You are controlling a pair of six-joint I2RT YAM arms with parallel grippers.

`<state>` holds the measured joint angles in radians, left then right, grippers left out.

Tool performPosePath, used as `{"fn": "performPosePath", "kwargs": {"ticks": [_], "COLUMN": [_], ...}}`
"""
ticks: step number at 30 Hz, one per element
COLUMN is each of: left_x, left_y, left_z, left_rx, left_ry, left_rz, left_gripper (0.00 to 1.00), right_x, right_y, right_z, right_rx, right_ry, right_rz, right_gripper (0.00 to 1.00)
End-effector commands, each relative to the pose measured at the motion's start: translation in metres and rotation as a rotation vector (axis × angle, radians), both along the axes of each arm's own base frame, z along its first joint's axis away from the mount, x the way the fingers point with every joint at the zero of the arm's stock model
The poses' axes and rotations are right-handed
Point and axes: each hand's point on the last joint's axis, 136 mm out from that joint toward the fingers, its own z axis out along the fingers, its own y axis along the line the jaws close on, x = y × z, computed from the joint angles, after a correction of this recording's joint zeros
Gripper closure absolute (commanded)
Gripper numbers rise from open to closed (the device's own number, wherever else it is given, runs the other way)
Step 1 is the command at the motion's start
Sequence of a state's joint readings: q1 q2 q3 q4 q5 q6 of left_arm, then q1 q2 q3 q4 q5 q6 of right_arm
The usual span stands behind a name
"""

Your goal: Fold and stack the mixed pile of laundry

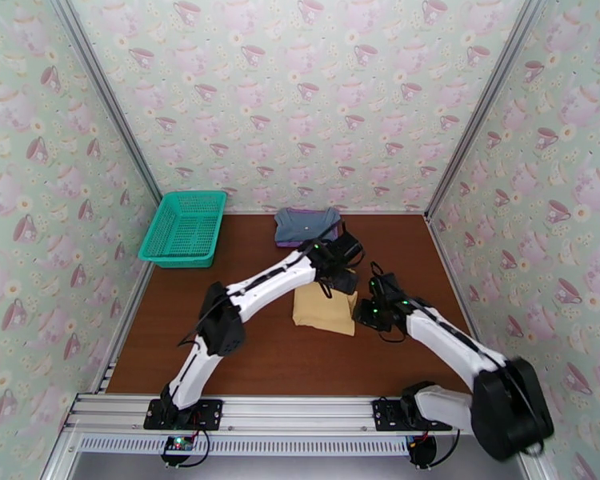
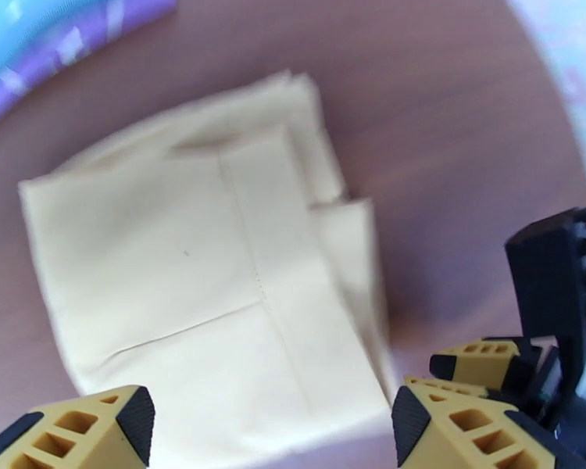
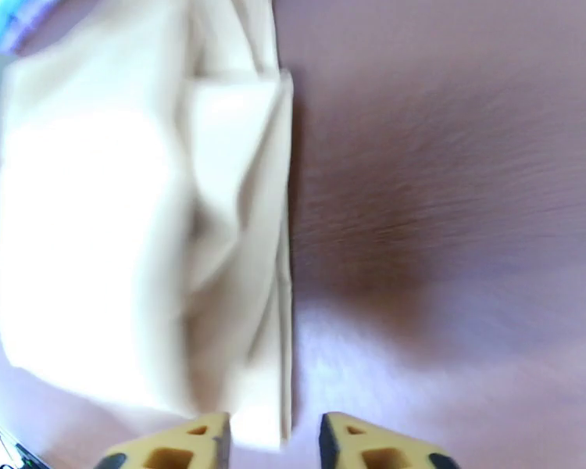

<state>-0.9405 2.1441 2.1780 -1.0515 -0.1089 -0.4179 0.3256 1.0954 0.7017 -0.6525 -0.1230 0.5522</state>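
Lying folded mid-frame on the brown surface (image 1: 260, 358), a mustard-yellow piece (image 1: 326, 309); left jaws gape wide above it, empty; right jaws part-open beside its edge, empty.

Three cloth garments were counted: one mustard-yellow piece (image 2: 207, 275), folded, beneath the left gripper (image 2: 271, 420) and just beside the right gripper (image 3: 276, 435); one grey-blue piece (image 1: 306, 223) and one purple T-shirt (image 2: 82, 41), both beyond the grippers; one teal basket (image 1: 183, 228) was counted, well apart from the left gripper on its outer side; two grippers were counted.
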Motion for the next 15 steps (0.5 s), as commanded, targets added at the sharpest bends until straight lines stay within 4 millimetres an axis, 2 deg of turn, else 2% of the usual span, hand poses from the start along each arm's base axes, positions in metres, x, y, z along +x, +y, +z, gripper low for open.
{"fn": "performPosePath", "kwargs": {"ticks": [1, 3, 5, 9, 11, 15], "left_x": [0.000, 0.006, 0.015, 0.041, 0.055, 0.071], "left_y": [0.023, 0.039, 0.056, 0.078, 0.085, 0.084], "left_z": [0.033, 0.025, 0.004, -0.036, -0.054, -0.088], "left_rx": [-0.031, -0.035, -0.045, -0.070, -0.067, -0.071], "left_ry": [-0.063, -0.058, -0.020, 0.026, 0.047, 0.130], "left_rz": [-0.006, 0.024, 0.058, 0.101, 0.101, 0.082], "left_gripper": [0.16, 0.19, 0.23, 0.23, 0.21, 0.18], "right_x": [-0.018, -0.015, -0.006, 0.003, -0.004, -0.021], "right_y": [-0.010, 0.000, 0.016, 0.040, 0.049, 0.061], "right_z": [0.030, 0.040, 0.038, 0.009, -0.006, -0.012], "right_rx": [-0.008, 0.061, 0.131, 0.207, 0.216, 0.279], "right_ry": [-0.020, -0.043, -0.035, 0.044, 0.060, 0.024], "right_rz": [-0.018, -0.015, -0.006, -0.019, -0.043, -0.166], "right_gripper": [0.53, 0.51, 0.52, 0.52, 0.45, 0.35]}}
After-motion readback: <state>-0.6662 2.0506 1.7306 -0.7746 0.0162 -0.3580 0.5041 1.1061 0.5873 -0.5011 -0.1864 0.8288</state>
